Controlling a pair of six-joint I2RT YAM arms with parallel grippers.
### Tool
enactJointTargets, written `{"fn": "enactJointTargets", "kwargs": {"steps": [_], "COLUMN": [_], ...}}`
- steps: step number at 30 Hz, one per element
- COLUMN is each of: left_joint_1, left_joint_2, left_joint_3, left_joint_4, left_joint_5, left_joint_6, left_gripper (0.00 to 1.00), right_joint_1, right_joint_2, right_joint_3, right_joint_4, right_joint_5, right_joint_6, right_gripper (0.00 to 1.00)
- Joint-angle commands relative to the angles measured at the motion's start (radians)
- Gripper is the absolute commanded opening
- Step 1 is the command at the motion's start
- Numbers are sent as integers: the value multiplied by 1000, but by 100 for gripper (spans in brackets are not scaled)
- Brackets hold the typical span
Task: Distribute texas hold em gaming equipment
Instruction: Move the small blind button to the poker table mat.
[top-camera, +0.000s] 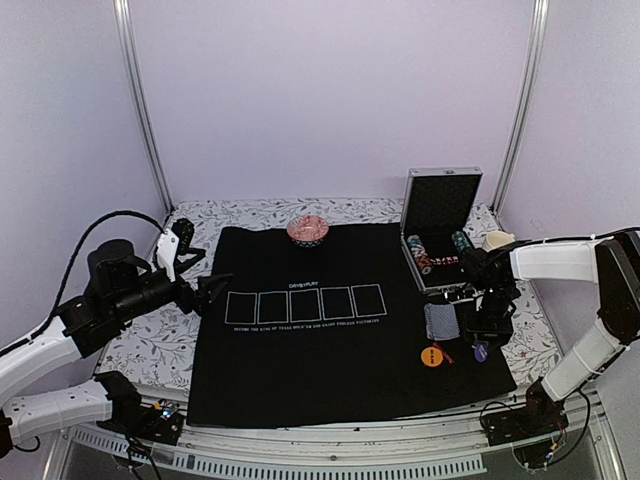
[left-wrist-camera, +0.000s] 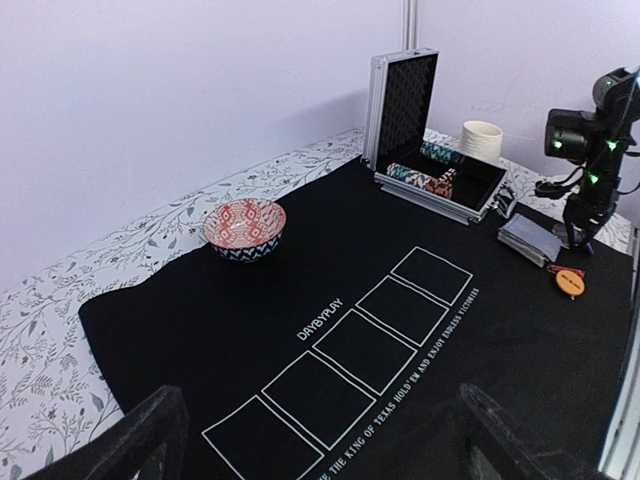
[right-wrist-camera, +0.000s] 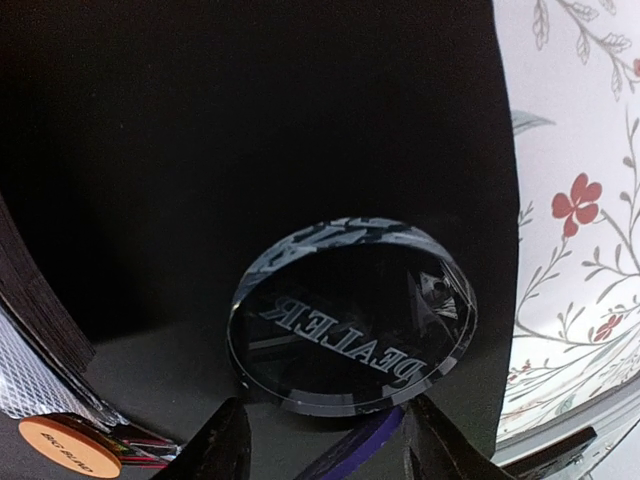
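The floral-clothed surface (top-camera: 140, 350) carries a large black mat (top-camera: 300, 370) printed with five white rectangles across its middle. At 2 o'clock from the mat's centre a silver metal case (top-camera: 442, 200) stands with its lid upright. Its black-lined tray holds rows of striped poker chips (top-camera: 418, 255), teal ones and red ones, lying on their sides.

The left hand (top-camera: 205, 297) hovers over the mat's 9 o'clock edge with its fingers spread wide and nothing between them. The right hand (top-camera: 488, 328) points down at 4 o'clock, just beside the deck. Its fingers stand partly apart with the blue button (top-camera: 481, 352) edge-on between them; whether they actually clamp it cannot be told.

A red-patterned bowl (top-camera: 308, 230) sits on the mat's 12 o'clock edge, its patterned inside showing. A white cup (top-camera: 497, 240) stands at 3 o'clock of the case, its inside out of view.

The deck of blue-grey-backed playing cards (top-camera: 440, 320) lies on the mat at 6 o'clock of the case. The orange button (top-camera: 431, 356) lies just beyond the deck at 6 o'clock. In the right wrist view a dark round DEALER button (right-wrist-camera: 350, 330) lies flat on the mat near its right edge, just ahead of the fingertips.
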Motion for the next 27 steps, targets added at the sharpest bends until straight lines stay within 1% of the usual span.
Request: {"fn": "enactJointTargets", "kwargs": {"steps": [1,7,10,18,20,23,27], "left_joint_1": [-11,-10,-11,-11,-11,-11,-10], "left_joint_2": [-14,-14,-14,-20,-19,-19,-17], "left_joint_3": [16,16,16,16,16,16,15], "left_joint_4": [14,16,16,16,17,17,17], "left_joint_5": [22,26,29,28,30,32,28], "left_joint_6": [2,0,-2,-1,-1,-3,-2], "left_gripper": [93,94,94,94,94,94,94], "right_joint_1": [8,8,8,9,12,20,27], "right_joint_2": [-20,-35,-50,-52,-45,-26,-12], "right_joint_3": [-17,-23,-44,-90,-90,-89,-89], "right_joint_4": [19,10,23,93,96,98,93], "right_joint_5": [-14,3,-6,-64,-63,-64,-62], "right_joint_6": [22,35,42,62,67,69,72], "right_gripper": [57,66,68,68,67,61,50]}}
